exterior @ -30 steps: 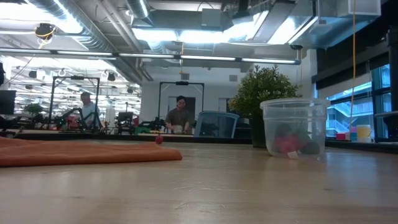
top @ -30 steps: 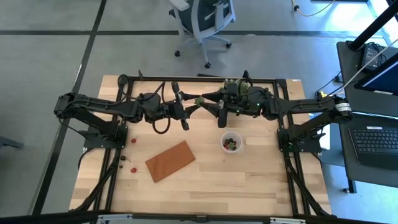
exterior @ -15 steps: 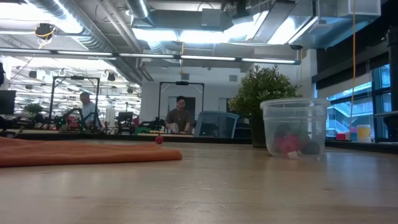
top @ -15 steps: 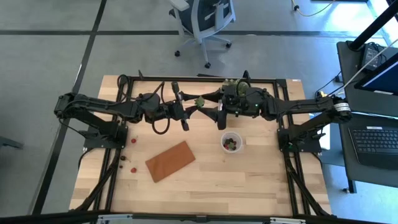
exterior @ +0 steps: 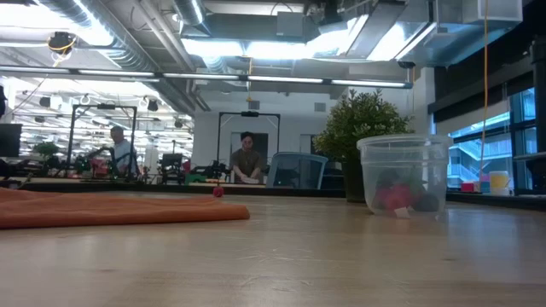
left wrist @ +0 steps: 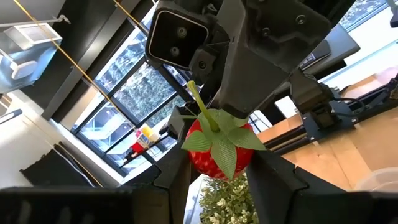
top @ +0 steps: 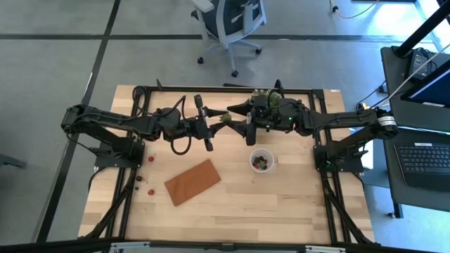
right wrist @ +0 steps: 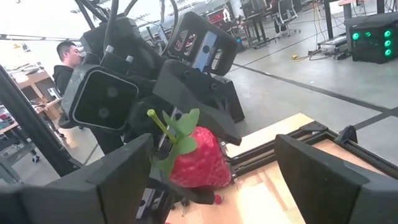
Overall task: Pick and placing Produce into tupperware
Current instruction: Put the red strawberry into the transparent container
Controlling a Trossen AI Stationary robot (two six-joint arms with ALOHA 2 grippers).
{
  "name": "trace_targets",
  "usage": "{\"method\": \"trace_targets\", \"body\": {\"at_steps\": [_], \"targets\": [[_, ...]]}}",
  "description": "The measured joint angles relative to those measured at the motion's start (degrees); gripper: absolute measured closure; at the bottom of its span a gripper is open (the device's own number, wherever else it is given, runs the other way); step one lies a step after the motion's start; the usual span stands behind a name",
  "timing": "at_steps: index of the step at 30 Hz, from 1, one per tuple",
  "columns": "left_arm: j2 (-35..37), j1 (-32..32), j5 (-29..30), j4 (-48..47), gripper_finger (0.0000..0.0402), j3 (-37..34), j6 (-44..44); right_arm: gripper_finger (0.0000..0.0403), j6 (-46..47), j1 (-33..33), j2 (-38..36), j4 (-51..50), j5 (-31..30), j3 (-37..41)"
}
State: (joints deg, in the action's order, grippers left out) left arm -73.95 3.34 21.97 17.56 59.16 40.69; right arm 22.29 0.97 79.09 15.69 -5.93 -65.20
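Wrist views are showing the left gripper (right wrist: 180, 180) clamping a strawberry (left wrist: 219, 146) midair while the right gripper (left wrist: 214, 115) is gaping wide around it. Handing over well probably means the right closing squarely on the berry before the left lets go, then carrying it to the tupperware (top: 262, 161).

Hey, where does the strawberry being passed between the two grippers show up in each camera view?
High view: strawberry above the table's far half, between both grippers.
Low view: not in it.
Left wrist view: centre, held between the left gripper fingers.
Right wrist view: lower centre, between the open right gripper fingers.
Shared landmark: its green leafy cap and stem.
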Motion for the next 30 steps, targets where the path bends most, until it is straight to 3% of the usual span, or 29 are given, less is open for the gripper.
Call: {"method": "trace_targets", "body": {"at_steps": [17,24,30], "targets": [[0.02,-0.48,-4.8,1.66,0.0269,0.0,0.52,0.0078,2.92,-0.02,1.57,1.73,1.7,-0.1],[0.02,-0.44,-4.85,1.45,0.0269,0.0,1.57,0.0128,2.47,0.0,1.6,3.18,1.73,-0.1],[0.02,-0.76,-4.54,1.27,0.0269,-0.02,4.08,0.0199,2.17,-0.04,1.6,2.81,1.9,-0.1]]}}
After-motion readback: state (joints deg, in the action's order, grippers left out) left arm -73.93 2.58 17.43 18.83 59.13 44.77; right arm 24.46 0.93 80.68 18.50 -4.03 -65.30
